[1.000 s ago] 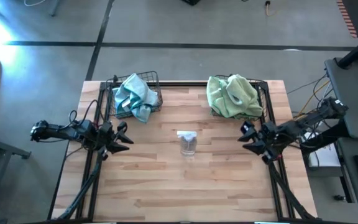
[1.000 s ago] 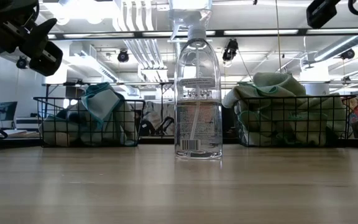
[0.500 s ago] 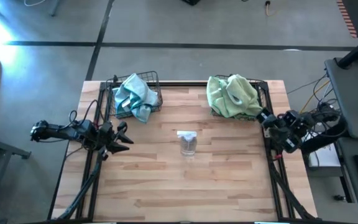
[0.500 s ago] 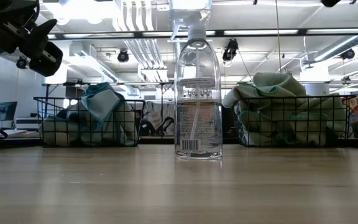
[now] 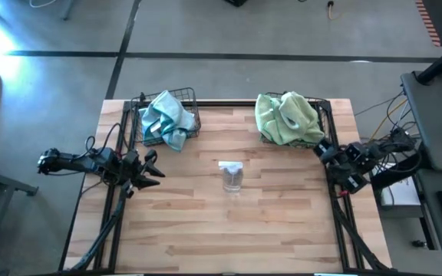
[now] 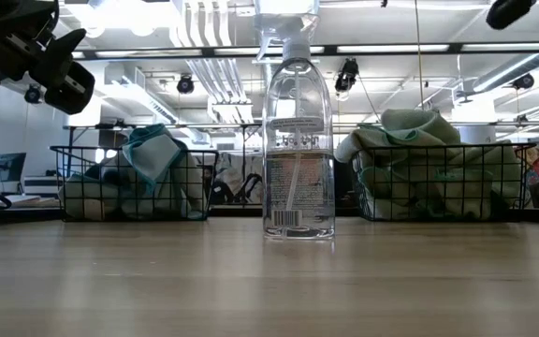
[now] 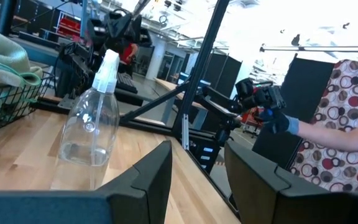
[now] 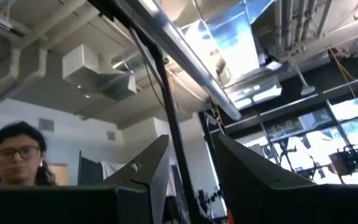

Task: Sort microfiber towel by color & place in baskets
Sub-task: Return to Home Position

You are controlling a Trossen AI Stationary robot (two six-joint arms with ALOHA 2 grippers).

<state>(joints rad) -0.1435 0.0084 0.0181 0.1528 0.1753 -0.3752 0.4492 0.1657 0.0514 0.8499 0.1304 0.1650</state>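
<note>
Left end effector [image 5: 150,168] and right end effector [image 5: 322,147] both hang fingers apart over table [image 5: 229,222] edges.

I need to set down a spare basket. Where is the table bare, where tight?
The whole near half of the table, in front of the spray bottle, is bare. A narrower bare strip lies between the left basket and the right basket. Tight spots: the left gripper over the left edge, the right gripper by the right basket's near corner.
</note>
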